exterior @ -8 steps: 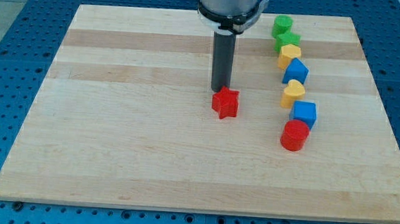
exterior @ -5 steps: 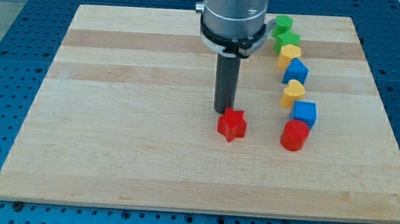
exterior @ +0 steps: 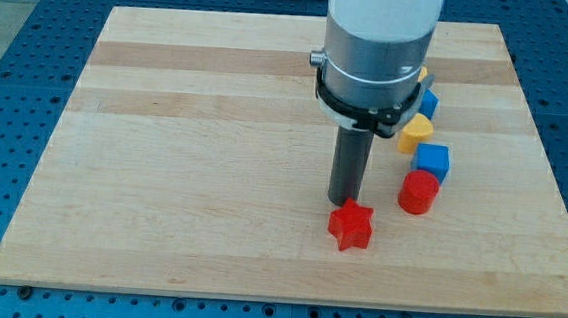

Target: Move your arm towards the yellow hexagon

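Three frames in sequence show my tip (exterior: 343, 201) travelling toward the view's bottom and slightly toward the view's right, with the red star (exterior: 350, 226) carried ahead of it; the star now lies touching or just beside the tip on its lower right, nearer the bottom edge of the wooden board (exterior: 163, 171) than before. The arm carries no claw, only the straight rod, so there is nothing to be spread or pressed together. The yellow hexagon (exterior: 423, 76), the task's target, sits in the column of blocks at the view's upper right and is now almost wholly hidden behind the arm's housing, only a yellow sliver showing at the housing's right edge. Judged from this, the recent travel has taken the tip lower on the board, away from the hexagon, so the approach is not yet made. Below the housing, the column shows a yellow heart (exterior: 415, 134), a blue cube (exterior: 432, 160) and a red cylinder (exterior: 418, 192), none displaced. No container is present; every block rests directly on the board
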{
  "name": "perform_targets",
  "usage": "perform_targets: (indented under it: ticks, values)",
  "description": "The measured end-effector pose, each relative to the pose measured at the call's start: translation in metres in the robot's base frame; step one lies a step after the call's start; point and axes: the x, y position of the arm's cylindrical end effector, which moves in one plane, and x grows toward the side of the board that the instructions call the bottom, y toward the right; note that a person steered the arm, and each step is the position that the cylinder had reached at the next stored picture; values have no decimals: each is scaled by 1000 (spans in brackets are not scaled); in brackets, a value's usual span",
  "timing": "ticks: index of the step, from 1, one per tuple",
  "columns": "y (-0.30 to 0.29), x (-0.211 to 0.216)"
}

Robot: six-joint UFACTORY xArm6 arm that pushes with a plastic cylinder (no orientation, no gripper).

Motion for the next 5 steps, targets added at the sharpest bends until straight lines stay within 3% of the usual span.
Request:
perform_targets:
  ticks: [2, 3, 5]
  values:
    - [-33, 5]
    - [-35, 34]
    - [-34, 42]
